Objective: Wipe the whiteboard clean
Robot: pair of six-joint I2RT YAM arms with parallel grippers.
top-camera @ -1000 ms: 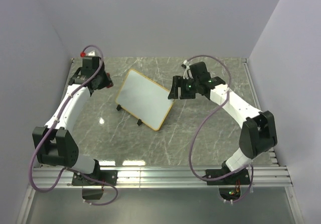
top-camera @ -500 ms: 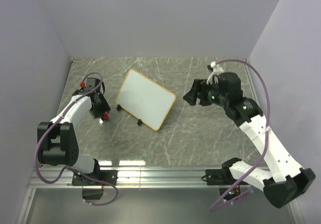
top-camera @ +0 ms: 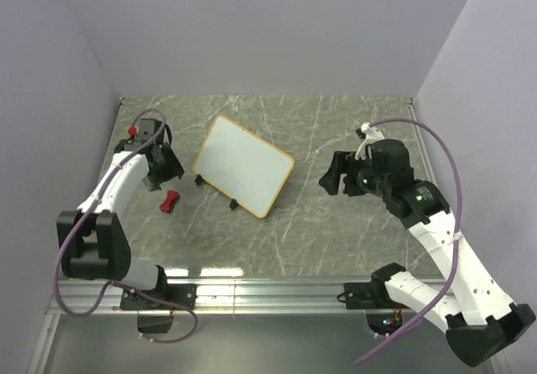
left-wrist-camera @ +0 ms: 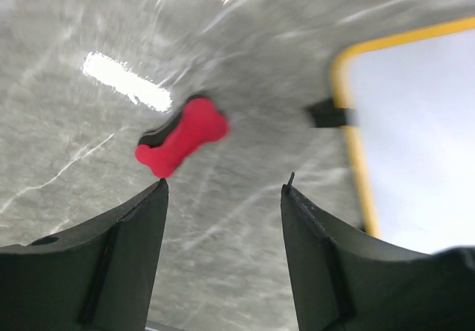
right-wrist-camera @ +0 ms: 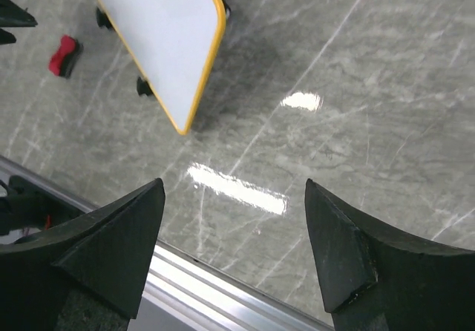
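Shows red bone-shaped eraser [left-wrist-camera: 184,136] freshly dropped on grey marbled surface [top-camera: 336,231], just left of the propped, clean-looking whiteboard [top-camera: 243,165] at centre. Leaves left claw [left-wrist-camera: 223,190] spread and empty above it, right claw [right-wrist-camera: 234,190] likewise released, pulled back. Suggests erasing finished. Enclosed by plain lavender walls [top-camera: 252,30]

The whiteboard [top-camera: 243,166] is plain white inside a thin yellow frame, with black clip feet [top-camera: 232,204]. The eraser [top-camera: 170,200] is bright red. The table [top-camera: 294,231] is grey-green marble with pale veins. The left fingers [left-wrist-camera: 111,264] and right fingers [right-wrist-camera: 96,249] are matte black.
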